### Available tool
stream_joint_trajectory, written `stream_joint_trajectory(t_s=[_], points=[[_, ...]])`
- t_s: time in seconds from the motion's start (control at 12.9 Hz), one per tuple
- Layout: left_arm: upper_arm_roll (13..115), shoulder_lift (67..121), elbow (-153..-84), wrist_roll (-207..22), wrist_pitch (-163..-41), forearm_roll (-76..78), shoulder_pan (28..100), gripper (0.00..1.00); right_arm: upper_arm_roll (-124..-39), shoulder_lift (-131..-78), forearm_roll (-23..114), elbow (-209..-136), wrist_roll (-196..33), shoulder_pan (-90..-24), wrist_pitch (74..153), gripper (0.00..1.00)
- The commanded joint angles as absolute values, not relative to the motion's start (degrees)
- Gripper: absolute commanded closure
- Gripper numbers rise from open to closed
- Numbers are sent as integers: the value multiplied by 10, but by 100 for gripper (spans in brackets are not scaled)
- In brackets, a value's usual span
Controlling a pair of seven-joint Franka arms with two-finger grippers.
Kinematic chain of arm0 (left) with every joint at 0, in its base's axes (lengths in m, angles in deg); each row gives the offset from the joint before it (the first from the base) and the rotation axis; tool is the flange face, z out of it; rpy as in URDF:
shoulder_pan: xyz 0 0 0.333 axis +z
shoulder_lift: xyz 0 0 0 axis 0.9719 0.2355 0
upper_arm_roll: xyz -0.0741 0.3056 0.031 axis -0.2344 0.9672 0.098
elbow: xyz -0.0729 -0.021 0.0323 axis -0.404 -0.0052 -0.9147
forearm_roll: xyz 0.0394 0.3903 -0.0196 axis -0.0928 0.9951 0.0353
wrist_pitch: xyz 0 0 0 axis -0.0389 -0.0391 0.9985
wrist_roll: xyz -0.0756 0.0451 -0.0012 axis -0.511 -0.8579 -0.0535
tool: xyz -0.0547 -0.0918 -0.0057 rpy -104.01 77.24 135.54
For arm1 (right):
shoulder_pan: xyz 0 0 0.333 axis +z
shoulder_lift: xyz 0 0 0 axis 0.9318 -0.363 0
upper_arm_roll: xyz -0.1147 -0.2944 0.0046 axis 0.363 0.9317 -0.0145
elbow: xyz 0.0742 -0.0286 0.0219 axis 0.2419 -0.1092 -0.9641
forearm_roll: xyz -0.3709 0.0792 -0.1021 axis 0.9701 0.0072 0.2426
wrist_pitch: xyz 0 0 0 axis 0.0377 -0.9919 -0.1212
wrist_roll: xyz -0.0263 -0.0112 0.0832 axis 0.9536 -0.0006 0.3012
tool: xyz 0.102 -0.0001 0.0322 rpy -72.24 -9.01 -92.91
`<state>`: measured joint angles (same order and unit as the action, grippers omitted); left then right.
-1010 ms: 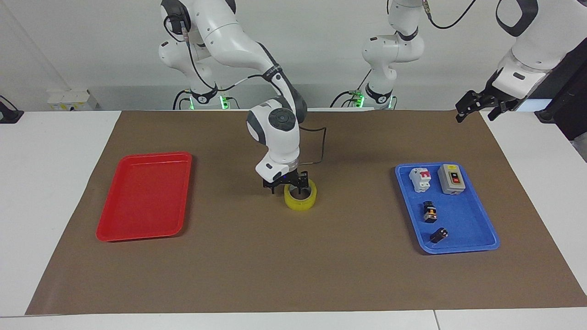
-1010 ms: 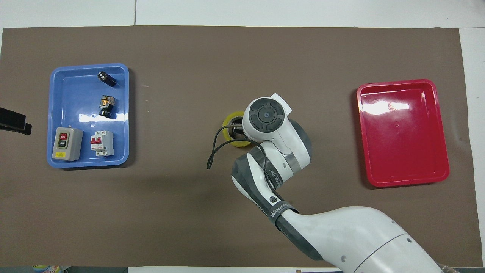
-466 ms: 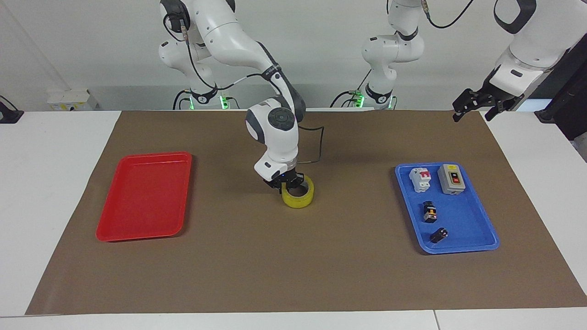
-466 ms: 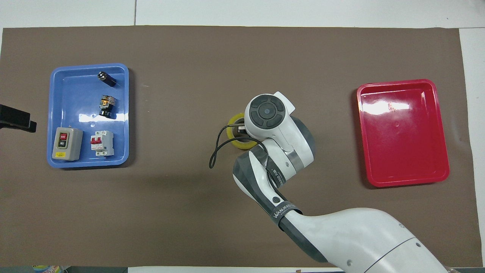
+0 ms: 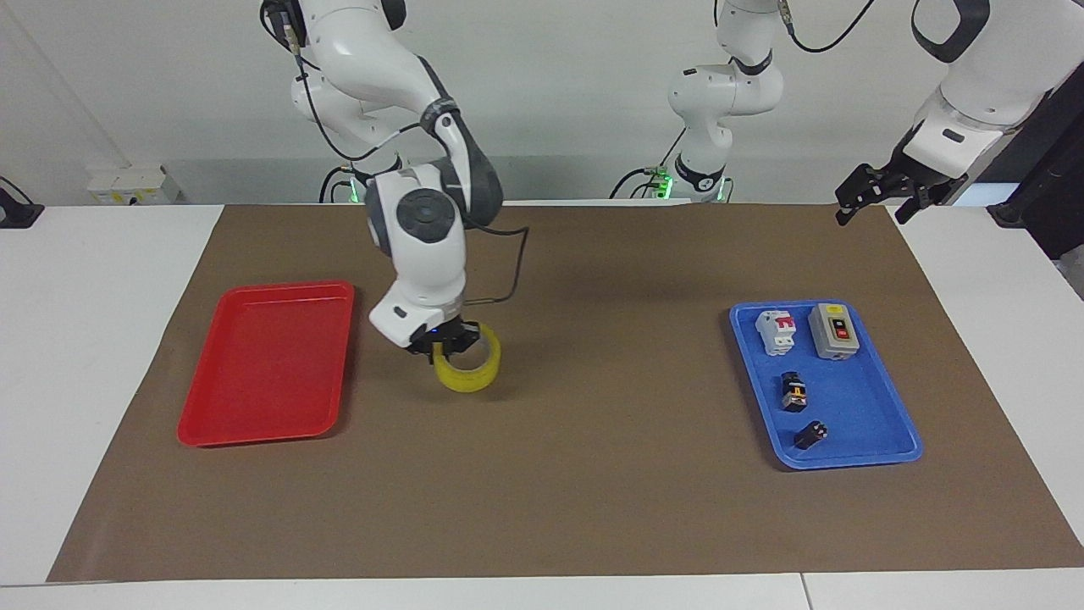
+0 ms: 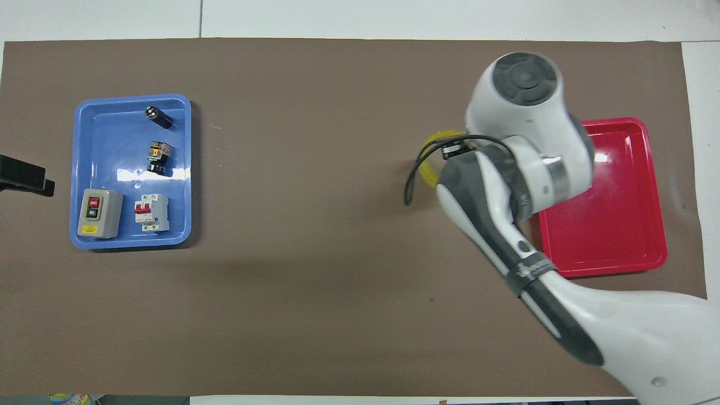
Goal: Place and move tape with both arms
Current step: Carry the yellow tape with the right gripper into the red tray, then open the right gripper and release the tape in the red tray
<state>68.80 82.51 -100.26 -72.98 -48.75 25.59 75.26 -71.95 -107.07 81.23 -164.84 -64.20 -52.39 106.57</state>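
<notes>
The yellow tape roll [image 5: 468,366] hangs tilted from my right gripper [image 5: 445,343], which is shut on its rim. It is a little above the brown mat, beside the red tray [image 5: 254,373]. In the overhead view only a yellow sliver of the tape [image 6: 441,135] shows next to the right arm's wrist, which hides the gripper. My left gripper [image 5: 874,202] waits, open and empty, in the air over the mat's edge at the left arm's end of the table; it also shows in the overhead view [image 6: 25,179].
The red tray [image 6: 619,236] holds nothing. A blue tray [image 5: 855,424] at the left arm's end holds a grey switch box [image 5: 834,330], a white and red breaker [image 5: 777,330] and two small black parts. The brown mat [image 5: 593,491] covers the table.
My right gripper has lifted the tape off the middle of the mat and carried it toward the red tray. The left arm has stayed almost still.
</notes>
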Motion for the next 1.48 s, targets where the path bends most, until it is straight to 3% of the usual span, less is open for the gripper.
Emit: stream_joint_trajectory(t_s=[0.0, 0.31, 0.54, 1.24, 1.32, 1.4], points=[[686, 817, -1013, -722, -499, 256, 751, 0, -730, -989, 800, -1731, -805, -636, 1049, 100], [686, 817, -1013, -724, -493, 256, 752, 0, -730, -971, 792, -1820, -972, -761, 1163, 100], [686, 816, -1013, -724, -493, 256, 752, 0, -730, -977, 792, -1870, -974, -771, 1250, 100], [686, 816, -1013, -724, -493, 256, 752, 0, -730, -1032, 789, -1884, -983, -806, 1290, 100], [686, 816, -1013, -724, -493, 256, 752, 0, -730, -1032, 790, -1878, -984, -805, 1283, 86], [686, 816, -1013, -724, -493, 256, 752, 0, -730, -1026, 790, -1877, -984, -802, 1273, 14]])
